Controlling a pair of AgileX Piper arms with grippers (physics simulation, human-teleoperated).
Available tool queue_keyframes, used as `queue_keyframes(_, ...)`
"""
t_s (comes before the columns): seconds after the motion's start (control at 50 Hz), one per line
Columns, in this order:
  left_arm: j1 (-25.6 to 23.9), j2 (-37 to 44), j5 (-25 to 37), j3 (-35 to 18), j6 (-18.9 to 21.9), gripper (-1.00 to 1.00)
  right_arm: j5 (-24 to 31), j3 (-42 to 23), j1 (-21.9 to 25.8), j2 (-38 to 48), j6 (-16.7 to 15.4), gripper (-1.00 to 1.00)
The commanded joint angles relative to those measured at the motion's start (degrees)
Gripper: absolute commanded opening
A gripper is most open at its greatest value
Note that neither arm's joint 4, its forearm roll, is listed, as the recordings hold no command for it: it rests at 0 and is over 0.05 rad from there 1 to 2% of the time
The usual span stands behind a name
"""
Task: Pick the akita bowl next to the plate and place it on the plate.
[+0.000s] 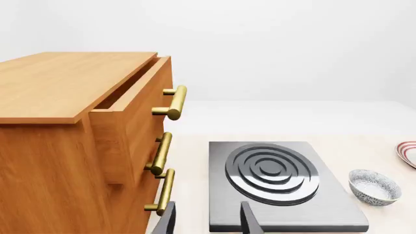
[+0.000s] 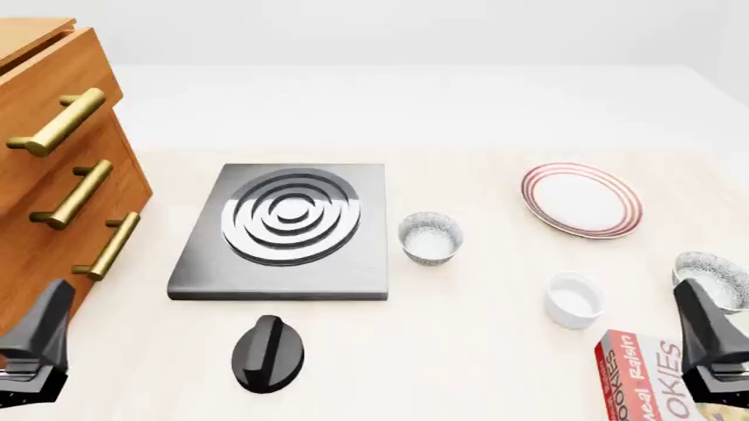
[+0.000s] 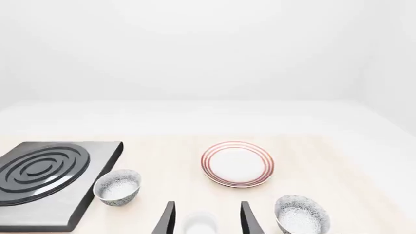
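Note:
The akita bowl [image 2: 714,279] [image 3: 301,214], speckled grey-black with a whitish inside, stands upright on the table at the right, a short way nearer than the plate [image 2: 581,199] [image 3: 237,164]. The plate is white with thin red rings and has nothing on it. A second, alike bowl [image 2: 430,237] [image 1: 373,186] sits beside the stove plate. My right gripper [image 2: 708,338] [image 3: 206,214] hovers open just short of the akita bowl, holding nothing. At the table's near left corner my left gripper [image 2: 41,338] [image 1: 206,214] is open too, with nothing in it.
A grey stove plate [image 2: 287,230] with rings lies mid-table, its black knob [image 2: 268,353] in front. A wooden drawer cabinet [image 2: 53,175] with brass handles stands at the left, top drawer slightly open. A white ramekin [image 2: 574,300] and a cookie box [image 2: 650,377] sit near the right gripper.

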Motion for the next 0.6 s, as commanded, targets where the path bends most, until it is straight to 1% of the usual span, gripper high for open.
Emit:
queue_keyframes(0.02,-0.01,0.29,-0.07,-0.17,0.0,1.0,3.64,-4.45,0.81,0.02,3.4,1.0)
queue_keyframes(0.04,0.0,0.28,-0.08,-0.17,0.0,1.0,5.03,-5.64,1.46,0.06,3.76,1.0)
queue_keyframes(0.06,0.0,0.29,-0.07,-0.17,0.0,1.0,6.12,-7.05,0.85,0.39,2.76,1.0)
queue_keyframes(0.08,-0.01,0.28,-0.08,-0.17,0.0,1.0,5.97,-7.41,-0.25,0.2,2.18,1.0)
queue_keyframes(0.1,-0.01,0.29,-0.07,-0.17,0.01,1.0,6.74,-7.79,0.74,0.32,2.53,1.0)
queue_keyframes(0.12,-0.01,0.29,-0.07,-0.17,-0.01,1.0,8.11,-9.74,1.0,0.96,1.66,1.0)
queue_keyframes(0.16,0.0,0.29,-0.07,-0.17,-0.01,1.0,7.97,-12.96,0.25,5.39,-1.66,1.0)
queue_keyframes(0.18,0.0,0.28,-0.07,-0.17,-0.01,1.0,7.97,-12.99,0.46,6.26,-1.67,1.0)
queue_keyframes(0.2,0.0,0.29,-0.07,-0.17,-0.01,1.0,8.1,-13.76,-0.88,7.35,-0.88,1.0)
queue_keyframes(0.22,0.02,0.29,-0.07,-0.17,0.01,1.0,9.52,-16.55,0.0,8.28,-1.49,1.0)
queue_keyframes(0.24,0.01,0.29,-0.07,-0.17,0.01,1.0,9.99,-16.55,-0.4,7.96,-2.02,1.0)
queue_keyframes(0.26,0.0,0.29,-0.07,-0.17,0.0,1.0,10.43,-18.05,-1.22,10.64,-0.95,1.0)
queue_keyframes(0.32,0.0,0.29,-0.07,-0.17,0.0,1.0,11.62,-19.98,-0.99,12.68,-0.64,1.0)
queue_keyframes(0.34,0.01,0.29,-0.07,-0.17,0.0,1.0,13.08,-21.87,-0.4,15.18,-2.25,1.0)
queue_keyframes(0.38,0.0,0.28,-0.08,-0.17,0.0,1.0,14.01,-22.82,-0.87,17.49,-2.6,1.0)
queue_keyframes(0.4,0.0,0.29,-0.07,-0.17,0.0,1.0,14.35,-23.39,-0.86,18.05,-1.99,1.0)
queue_keyframes(0.44,0.0,0.28,-0.08,-0.17,-0.01,1.0,15.76,-24.85,-1.4,18.87,-1.93,1.0)
queue_keyframes(0.48,0.01,0.29,-0.07,-0.17,0.0,1.0,16.03,-24.93,-1.39,18.62,-3.7,1.0)
queue_keyframes(0.54,0.0,0.28,-0.07,-0.17,-0.01,1.0,17.61,-28.33,-1.57,22.42,-2.67,1.0)
queue_keyframes(0.6,0.01,0.29,-0.07,-0.17,-0.01,1.0,17.79,-28.53,-2.55,24.77,-2.85,1.0)
